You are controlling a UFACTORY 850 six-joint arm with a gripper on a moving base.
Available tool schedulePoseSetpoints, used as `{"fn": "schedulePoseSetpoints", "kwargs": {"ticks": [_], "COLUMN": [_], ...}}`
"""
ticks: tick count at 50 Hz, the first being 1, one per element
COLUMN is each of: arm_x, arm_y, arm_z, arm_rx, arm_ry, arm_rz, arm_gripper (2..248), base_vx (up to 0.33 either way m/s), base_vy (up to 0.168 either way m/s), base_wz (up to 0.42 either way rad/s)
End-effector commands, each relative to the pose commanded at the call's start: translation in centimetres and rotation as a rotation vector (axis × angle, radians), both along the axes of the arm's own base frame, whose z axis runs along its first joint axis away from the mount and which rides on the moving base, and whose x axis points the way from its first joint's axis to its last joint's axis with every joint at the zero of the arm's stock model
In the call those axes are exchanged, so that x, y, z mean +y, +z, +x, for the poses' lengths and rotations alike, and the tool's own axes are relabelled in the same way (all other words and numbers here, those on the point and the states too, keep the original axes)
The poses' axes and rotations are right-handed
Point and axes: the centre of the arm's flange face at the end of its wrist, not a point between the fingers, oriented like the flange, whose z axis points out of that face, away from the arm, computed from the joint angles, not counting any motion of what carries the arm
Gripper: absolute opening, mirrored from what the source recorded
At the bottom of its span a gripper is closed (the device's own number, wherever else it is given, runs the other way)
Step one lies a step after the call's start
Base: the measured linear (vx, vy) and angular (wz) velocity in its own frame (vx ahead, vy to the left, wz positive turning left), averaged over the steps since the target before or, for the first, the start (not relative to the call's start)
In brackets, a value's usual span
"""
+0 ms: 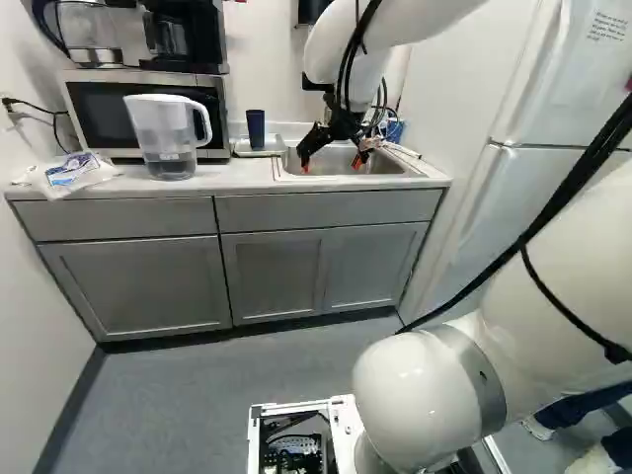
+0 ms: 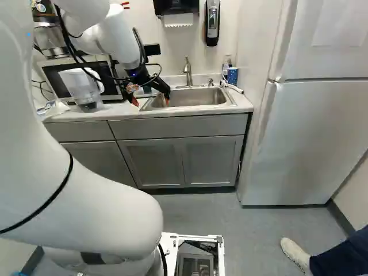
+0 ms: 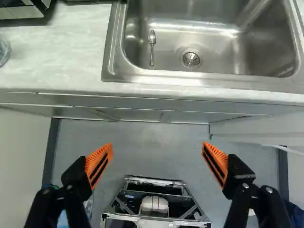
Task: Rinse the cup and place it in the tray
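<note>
My gripper hangs over the front edge of the sink in the left base view. In the wrist view the gripper has its orange pads spread wide, nothing between them, with floor and base below. A dark blue cup stands on a low, pale tray left of the sink, before the wall. The wrist view shows neither cup nor tray. Ahead of the fingers lies the steel basin, holding a spoon beside the drain.
A clear pitcher stands before the microwave, with a plastic bag beside it. Behind the sink rises the faucet. A blue container is at its back right corner, and a white fridge stands further right.
</note>
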Motion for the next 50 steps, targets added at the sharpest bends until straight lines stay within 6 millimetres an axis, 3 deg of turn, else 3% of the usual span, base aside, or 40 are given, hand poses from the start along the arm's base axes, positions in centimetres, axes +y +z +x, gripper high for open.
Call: {"fn": "schedulePoseSetpoints", "kwargs": {"ticks": [50], "arm_x": [0.0], "arm_y": [-0.01], "arm_z": [0.0], "arm_rx": [0.0], "arm_ry": [0.0], "arm_rz": [0.0], "arm_gripper": [247], "base_vx": [-0.024], "base_vy": [0.001], "base_wz": [0.005]}}
